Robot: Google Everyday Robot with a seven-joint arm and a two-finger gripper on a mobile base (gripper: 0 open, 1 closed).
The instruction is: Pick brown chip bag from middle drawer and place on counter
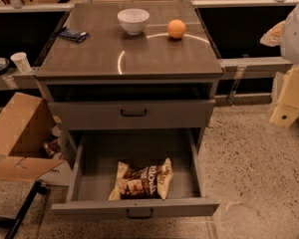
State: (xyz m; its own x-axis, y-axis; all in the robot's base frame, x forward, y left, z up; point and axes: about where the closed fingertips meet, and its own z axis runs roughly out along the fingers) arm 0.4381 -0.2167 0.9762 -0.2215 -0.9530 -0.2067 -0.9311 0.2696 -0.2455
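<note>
The brown chip bag [142, 179] lies flat in the open middle drawer [134, 208], near its front panel and slightly left of centre. The drawer is the cabinet's lowest and is pulled far out. The similar drawer above it [133, 113] is closed. The counter [129, 54] is the glossy brown-grey top with a pale ring line. My gripper [289, 101] shows as a cream block under the white arm [296, 29] at the right edge. It is beside the cabinet at counter height, well apart from the bag, with nothing visibly held.
On the counter stand a white bowl [133, 20], an orange [176, 29] and a small dark flat packet [73, 34]. An open cardboard box [17, 133] and a black pole [22, 210] are on the floor at left. A paper cup [21, 61] sits on a left shelf.
</note>
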